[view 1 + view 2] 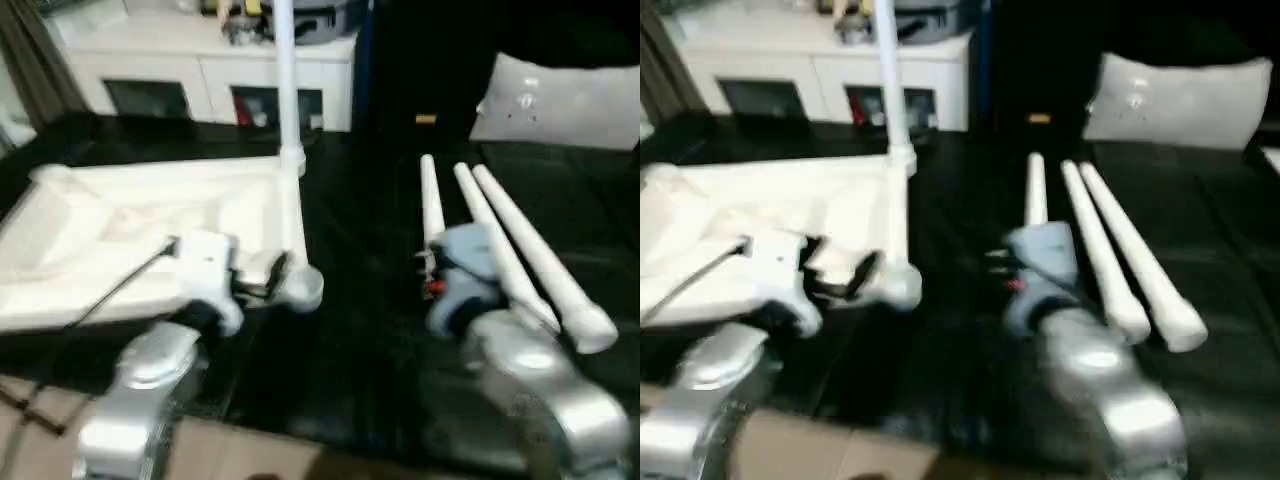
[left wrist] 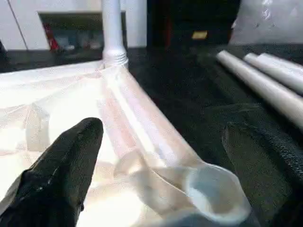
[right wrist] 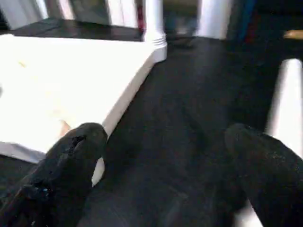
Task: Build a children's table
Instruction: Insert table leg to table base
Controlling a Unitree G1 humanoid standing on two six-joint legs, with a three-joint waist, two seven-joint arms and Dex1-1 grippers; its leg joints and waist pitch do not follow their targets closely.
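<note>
Table top (image 1: 120, 240) (one leg (image 1: 285, 80) fitted upright); three loose legs (image 1: 500, 250) beside; left gripper (image 2: 161, 156) and right gripper (image 3: 165, 161) fingers spread, empty.

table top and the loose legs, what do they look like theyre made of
Table top: looks like moulded white plastic, judging by its one-piece raised rim, rounded corner socket and soft sheen; the thin socket wall seems slightly translucent.

Loose legs: probably the same smooth white plastic, seamless tapered tubes with a light gloss along their length. Whether they are hollow cannot be told.
</note>
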